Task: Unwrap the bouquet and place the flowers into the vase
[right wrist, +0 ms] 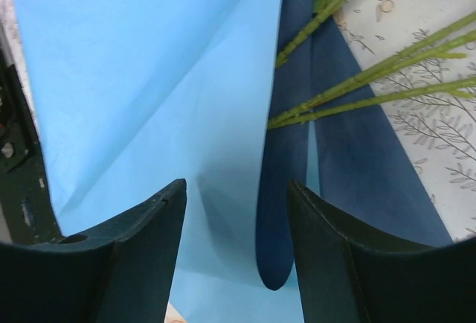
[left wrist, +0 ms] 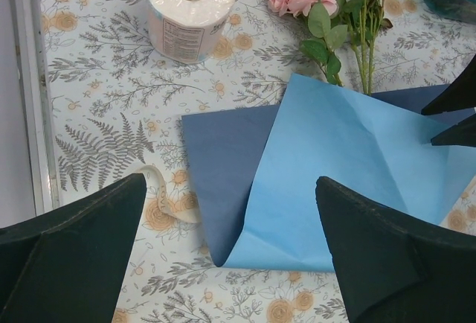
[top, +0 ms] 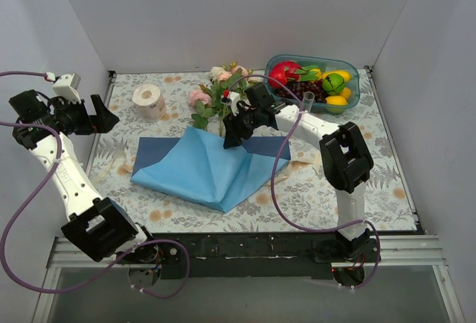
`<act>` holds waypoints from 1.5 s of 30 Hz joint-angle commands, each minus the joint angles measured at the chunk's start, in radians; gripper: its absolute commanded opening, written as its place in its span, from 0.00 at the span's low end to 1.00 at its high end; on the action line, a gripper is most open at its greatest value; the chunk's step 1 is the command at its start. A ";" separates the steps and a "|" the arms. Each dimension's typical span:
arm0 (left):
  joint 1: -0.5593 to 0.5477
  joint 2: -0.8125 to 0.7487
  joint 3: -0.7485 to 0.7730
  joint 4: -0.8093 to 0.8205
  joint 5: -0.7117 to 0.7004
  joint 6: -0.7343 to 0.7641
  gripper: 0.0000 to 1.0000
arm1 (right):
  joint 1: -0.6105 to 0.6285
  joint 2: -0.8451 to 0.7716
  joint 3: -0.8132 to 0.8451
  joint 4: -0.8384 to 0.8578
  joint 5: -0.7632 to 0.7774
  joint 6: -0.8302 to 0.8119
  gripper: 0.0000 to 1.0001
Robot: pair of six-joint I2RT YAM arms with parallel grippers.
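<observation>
The left gripper (left wrist: 230, 181) hangs wide open and empty at the left. The unfolded blue wrapping paper (top: 201, 167) lies in the middle. Over its far edge the right gripper (right wrist: 236, 185) is partly open and grips nothing. Beyond it lie the pink and cream roses (top: 223, 85), with their thin green stems on the paper. The clear glass tube vase (top: 308, 100) stands beside the teal fruit tray (top: 355, 85).

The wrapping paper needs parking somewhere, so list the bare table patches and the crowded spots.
Bare cloth: right of the right arm, between fruit tray and near edge; the strip along the near edge before the wrapping paper; a gap between tissue roll and flowers. Crowded: back centre, where flowers, right end effector, vase and tray cluster.
</observation>
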 commanded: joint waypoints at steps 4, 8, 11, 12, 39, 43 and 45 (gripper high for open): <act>0.005 -0.072 -0.027 0.046 0.007 0.004 0.98 | 0.005 0.002 0.031 0.014 -0.225 0.062 0.59; 0.006 -0.094 -0.034 0.054 -0.002 0.013 0.98 | 0.005 0.016 0.070 -0.018 -0.262 0.062 0.50; 0.005 -0.100 -0.033 0.048 -0.004 0.024 0.98 | 0.005 0.027 0.094 -0.061 -0.251 0.054 0.44; 0.005 -0.101 -0.034 0.045 -0.002 0.024 0.98 | 0.005 0.027 0.100 -0.072 -0.246 0.050 0.40; 0.005 -0.026 -0.027 0.000 0.065 0.062 0.98 | 0.916 -0.597 -0.119 -0.342 0.893 0.188 0.01; 0.005 -0.025 -0.014 -0.001 0.061 0.059 0.98 | 1.075 -0.536 -0.142 -0.425 1.036 0.309 0.11; 0.005 -0.028 -0.001 -0.001 0.059 0.058 0.98 | 1.138 -0.479 -0.148 -0.472 1.053 0.387 0.23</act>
